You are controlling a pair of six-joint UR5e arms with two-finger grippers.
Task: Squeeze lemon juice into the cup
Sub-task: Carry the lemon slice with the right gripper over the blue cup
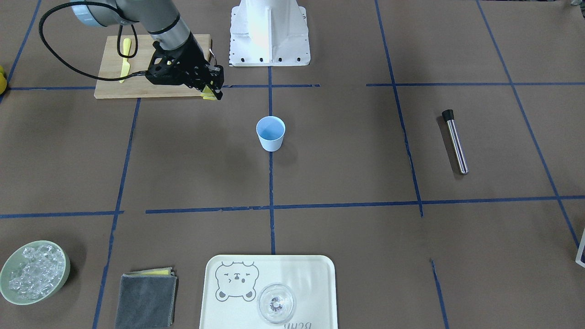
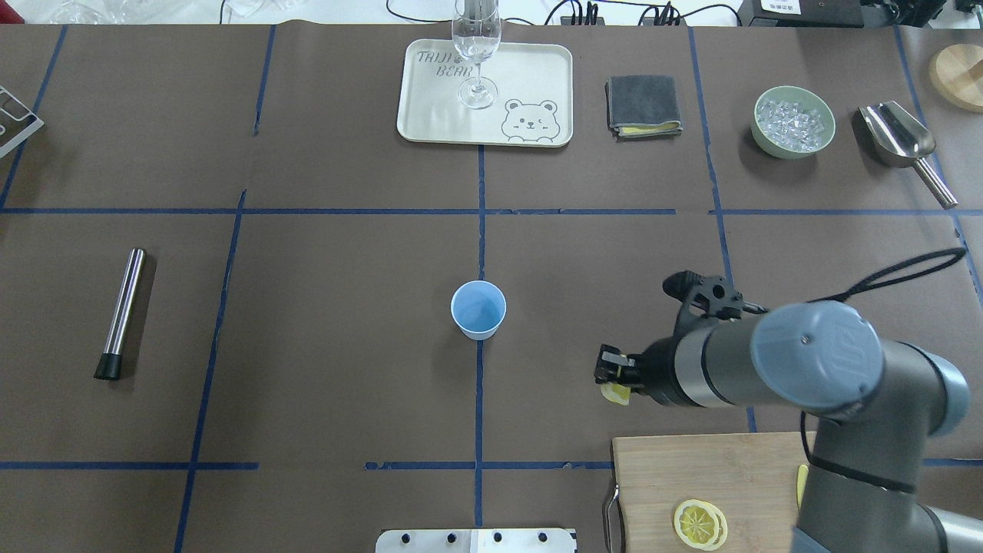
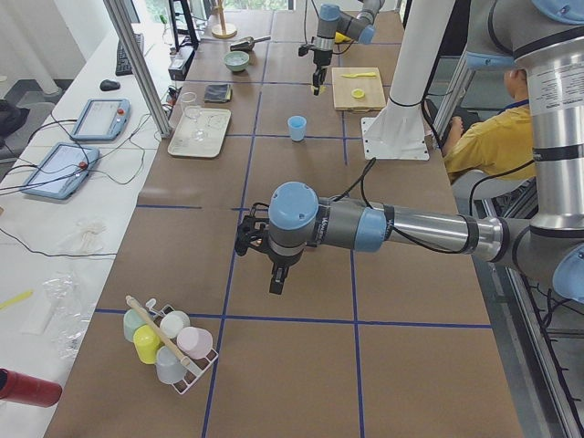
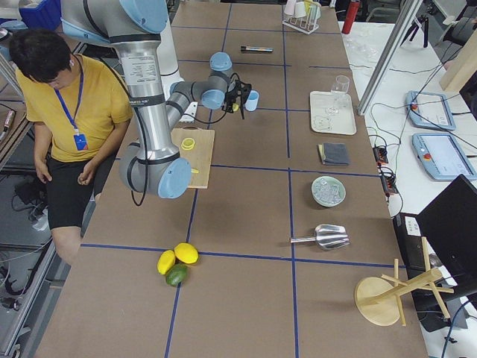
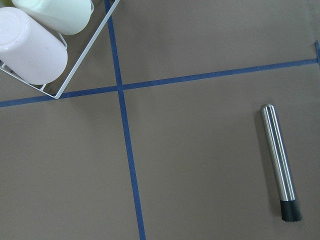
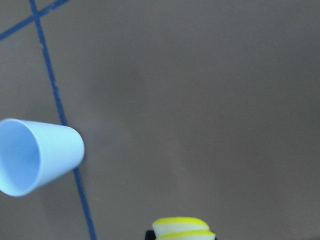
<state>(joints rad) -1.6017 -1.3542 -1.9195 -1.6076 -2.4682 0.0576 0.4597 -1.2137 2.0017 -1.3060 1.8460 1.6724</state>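
Observation:
The light-blue cup (image 1: 270, 132) stands upright and empty at the table's centre; it also shows in the overhead view (image 2: 478, 309) and in the right wrist view (image 6: 35, 155). My right gripper (image 1: 214, 92) is shut on a yellow lemon slice (image 2: 614, 393), held above the table to the cup's side, between the cup and the cutting board. The slice's rind shows at the bottom of the right wrist view (image 6: 182, 227). My left gripper (image 3: 276, 281) shows only in the exterior left view, far from the cup; I cannot tell if it is open or shut.
A wooden cutting board (image 2: 691, 468) holds a second lemon slice (image 2: 700, 524) and a yellow knife (image 1: 125, 57). A steel muddler (image 2: 123, 311) lies apart. A tray (image 2: 430, 115) with a clear glass (image 2: 476, 54), a grey cloth (image 2: 642, 104), an ice bowl (image 2: 793, 121) and a scoop (image 2: 898, 142) line the far edge.

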